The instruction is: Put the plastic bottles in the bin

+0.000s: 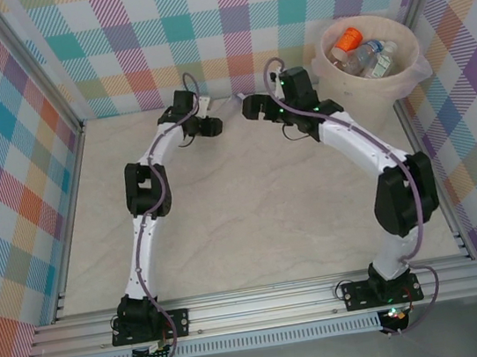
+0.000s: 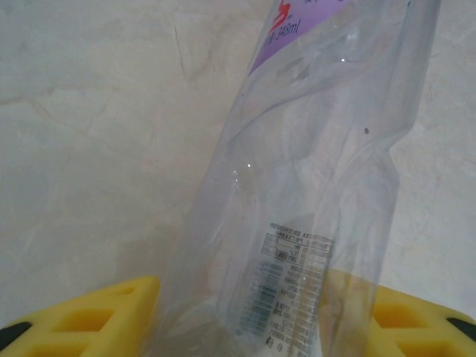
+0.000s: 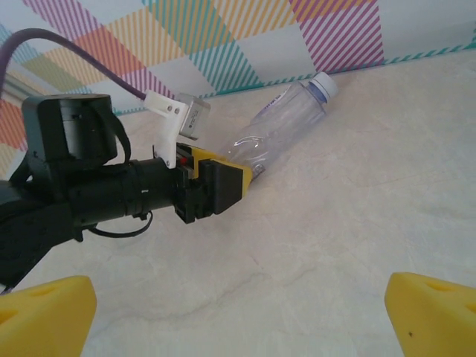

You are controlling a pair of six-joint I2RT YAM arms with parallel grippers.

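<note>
**Now clamping a bottle at the far edge**

Now gripping one bottle point(image 3: 286, 123) by its lower end with the left gripper point(image 3: 223, 178), with the yellow fingers point(image 2: 97, 316) closed in on both sides of the clear body. Lying tilted there near the middle of the worktop's point(image 1: 252, 212) far edge, with the white cap point(image 3: 325, 84) pointing at the checked wall point(image 3: 245, 44) and a purple label point(image 2: 297, 18) toward the neck. Cannot tell whether resting on the worktop or just off it.

Reaching there with the left arm point(image 1: 147, 191) in a long arc from its base at the near-left edge, bent at the elbow over the left half and leaning in toward the centre at the wrist.

Mirroring that with the right arm point(image 1: 363, 145): up from the base at the near-right edge, out toward the right edge at the elbow, then back along a white link to the far middle. Holding the right gripper point(image 1: 251, 107) just beside the left one and facing it, with fingertips point(image 3: 52, 305) spread wide apart over bare worktop.

Elsewhere, in the far right corner: the bin point(image 1: 377, 90), with several more bottles point(image 1: 372, 55) inside, among them one with an orange label point(image 1: 346, 39).
</note>
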